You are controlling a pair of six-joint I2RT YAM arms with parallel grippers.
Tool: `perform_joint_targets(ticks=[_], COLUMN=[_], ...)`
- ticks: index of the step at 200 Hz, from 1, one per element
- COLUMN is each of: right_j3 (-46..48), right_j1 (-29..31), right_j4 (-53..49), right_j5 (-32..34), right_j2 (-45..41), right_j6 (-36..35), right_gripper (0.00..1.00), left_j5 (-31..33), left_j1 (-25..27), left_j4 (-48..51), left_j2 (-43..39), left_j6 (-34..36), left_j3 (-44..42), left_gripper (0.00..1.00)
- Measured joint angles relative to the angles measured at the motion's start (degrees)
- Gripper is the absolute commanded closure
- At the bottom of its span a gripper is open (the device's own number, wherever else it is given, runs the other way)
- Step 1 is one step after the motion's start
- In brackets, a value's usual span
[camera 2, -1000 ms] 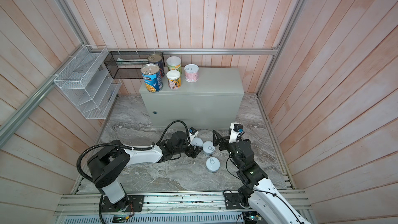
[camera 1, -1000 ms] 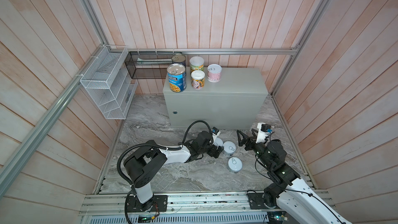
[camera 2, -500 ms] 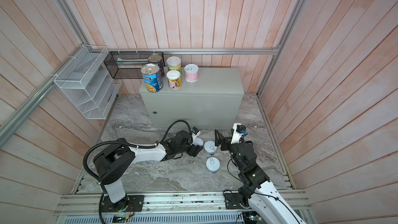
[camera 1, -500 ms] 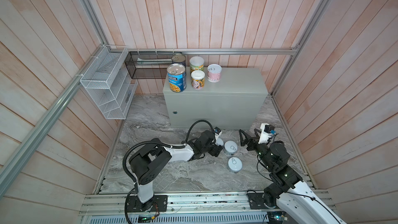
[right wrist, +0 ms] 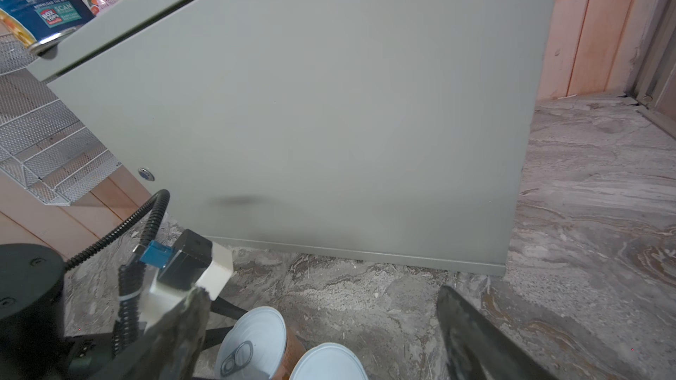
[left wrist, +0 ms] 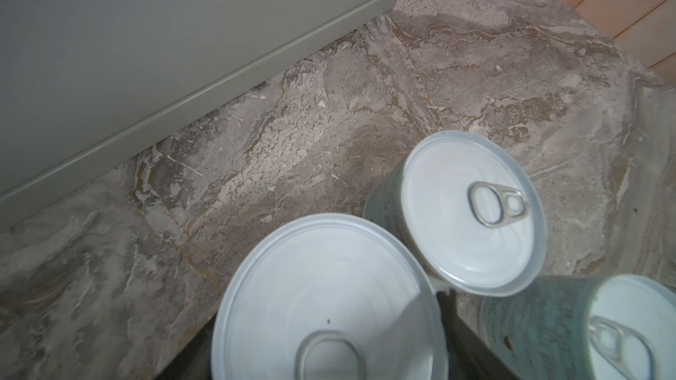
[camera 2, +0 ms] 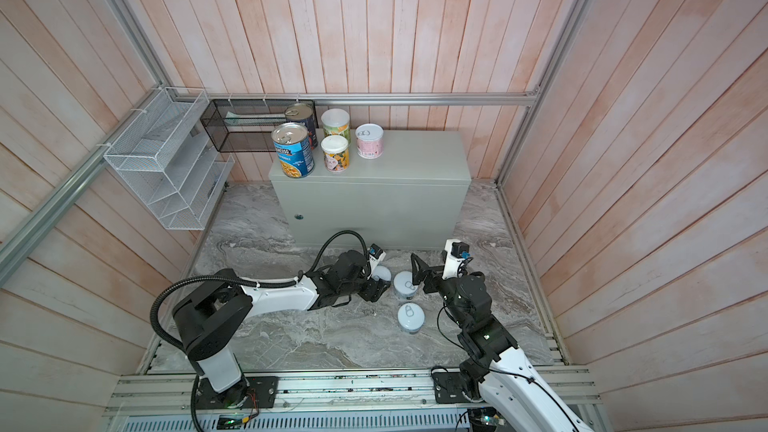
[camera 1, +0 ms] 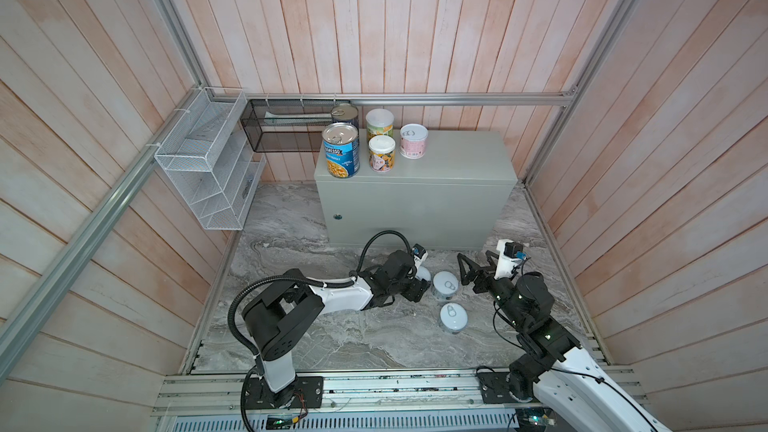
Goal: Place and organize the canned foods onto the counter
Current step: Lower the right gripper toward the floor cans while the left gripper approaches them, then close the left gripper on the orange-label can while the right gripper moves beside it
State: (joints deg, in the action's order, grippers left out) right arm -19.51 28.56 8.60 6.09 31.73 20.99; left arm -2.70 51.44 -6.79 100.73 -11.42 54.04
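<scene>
Step in hand: pick-up of a short can off the marble floor (camera 1: 332,338). The left pincer (camera 1: 419,280) is clamped on the held can (left wrist: 329,286), white pull-tab lid. In the left wrist view the dark fingers (left wrist: 450,330) sit tight at its sides. The can is upright and looks not yet lifted.

The right pincer (camera 1: 473,254) stands wide apart and empty, just at 3 o'clock of the middle can (camera 1: 445,284). The near can (camera 1: 453,317) sits at 6 o'clock of the middle one, close but apart.

The surface (camera 1: 457,151), a grey-green box, lies at 12 o'clock of the floor cans. Five cans stand bunched at its 10 o'clock corner:
- blue can (camera 1: 340,151)
- dark can (camera 1: 345,114) behind the blue one
- two white-lidded cans (camera 1: 379,124) and (camera 1: 381,154)
- pink can (camera 1: 413,142)

Next move, as a judgement: lift straight up, because the middle can is just beside the held one and could be knocked. Then carry toward 12 o'clock, clear the box's front edge, and set down at 3 o'clock of the pink can.

Writing: the blue can reads "PROGRESSO", partly cut off. The right wrist view gives "BOX TOPS", "SCAN" and "DOWNLOAD THE APP". The teal print on the floor cans is too blurred to read.
</scene>
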Motion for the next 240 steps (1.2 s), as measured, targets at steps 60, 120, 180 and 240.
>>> perform_joint_targets(ticks=[60,120,180,240], right_j3=[0.98,1.05,1.73,2.71], right_j1=[0.00,0.02,0.96,4.07], right_j4=[4.72,9.09,12.96,13.86], right_j5=[-6.84,-14.19,-19.10,-20.68], right_j2=[0.96,5.64,5.64,4.76], right_j6=[0.00,-1.90,-4.37,-8.48], right_gripper=[0.03,0.03,0.03,0.03], left_j5=[0.17,-4.24,-8.28,-11.87], left_j1=[-0.13,-4.44,-6.84,-8.04], left_j4=[9.88,18.47,26.45,32.00], left_j2=[-9.14,-16.09,-19.15,-20.22], left_j6=[-4.20,-8.59,-9.62,-9.84], left_j3=[0.13,1.44,7.41,11.91], left_gripper=[0.36,0.36,0.36,0.36])
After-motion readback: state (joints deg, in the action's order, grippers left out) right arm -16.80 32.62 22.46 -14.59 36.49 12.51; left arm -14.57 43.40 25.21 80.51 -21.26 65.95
